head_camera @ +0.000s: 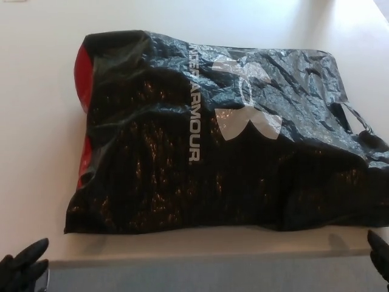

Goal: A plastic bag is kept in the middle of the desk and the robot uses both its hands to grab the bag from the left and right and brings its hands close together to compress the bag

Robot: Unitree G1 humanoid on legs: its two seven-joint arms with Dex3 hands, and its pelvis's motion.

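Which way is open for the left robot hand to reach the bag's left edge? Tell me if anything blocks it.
Probably yes. The left robot hand sits at the near-left corner, off the plastic bag. Only bare desk lies between it and the bag's red-lined left edge; nothing visible blocks that side.

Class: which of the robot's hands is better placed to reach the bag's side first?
Left, probably. The left hand shows more fully, just below the black plastic bag; the right hand barely enters the frame.
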